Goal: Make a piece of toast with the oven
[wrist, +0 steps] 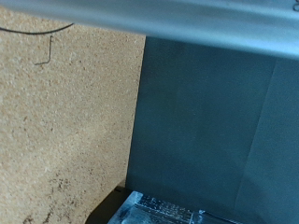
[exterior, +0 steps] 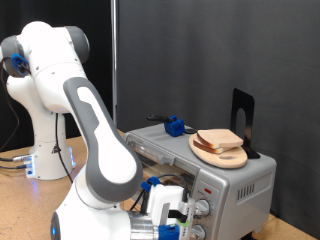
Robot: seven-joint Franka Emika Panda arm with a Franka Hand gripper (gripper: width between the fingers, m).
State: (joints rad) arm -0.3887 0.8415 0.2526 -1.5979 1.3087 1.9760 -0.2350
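On top of the oven (exterior: 215, 175), exterior view: a wooden plate (exterior: 222, 155) carries the bread (exterior: 220, 139), one slice or two I cannot tell. My end effector (exterior: 172, 222) sits low at the oven's front, so the bread lies up and toward the exterior view's right. Spread or pressed together, I cannot tell.

Wrist view: table (wrist: 65, 121), dark backdrop (wrist: 215, 131), no fingers showing.

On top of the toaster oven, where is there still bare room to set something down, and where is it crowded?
On the silver-grey metal toaster oven, a bare strip of top lies between the small blue object and the round wooden plate with pale bread slices. The exterior view's right end is crowded by plate and black stand. The gripper sits low by the oven's knobs.
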